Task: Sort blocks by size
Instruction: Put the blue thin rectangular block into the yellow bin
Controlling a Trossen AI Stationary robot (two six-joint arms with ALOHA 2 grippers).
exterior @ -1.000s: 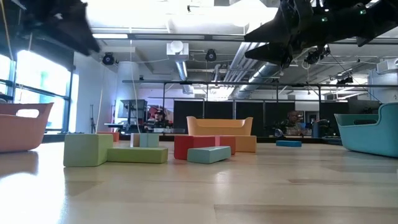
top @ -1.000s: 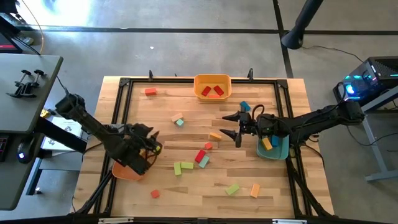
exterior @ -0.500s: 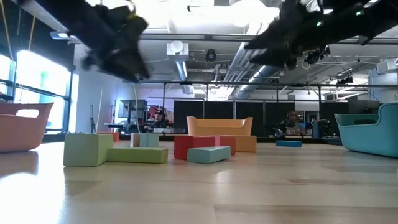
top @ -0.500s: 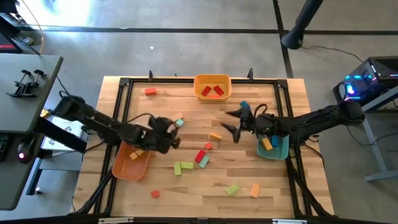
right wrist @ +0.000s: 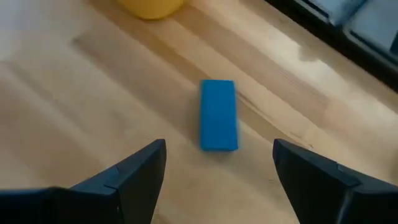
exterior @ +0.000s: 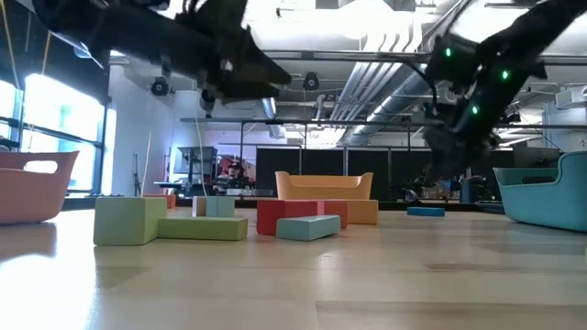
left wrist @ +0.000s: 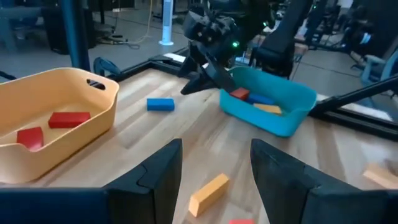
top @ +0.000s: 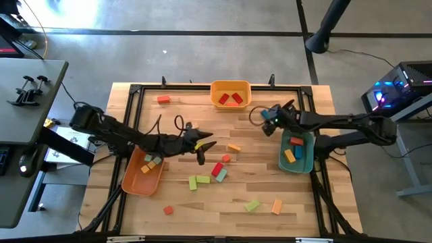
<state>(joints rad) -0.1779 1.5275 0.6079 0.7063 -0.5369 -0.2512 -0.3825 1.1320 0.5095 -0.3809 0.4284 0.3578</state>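
Between the right gripper's [right wrist: 214, 177] spread, empty fingers lies a blue block [right wrist: 218, 115] on the table [top: 297, 196], near the yellow tray [top: 230, 94]. The left gripper [top: 204, 145], fingers apart, hovers mid-table near scattered blocks [top: 217, 169].

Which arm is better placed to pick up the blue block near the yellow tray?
The right one. Its open pincer hovers just short of the blue block, whereas the left pincer is mid-table, farther away.
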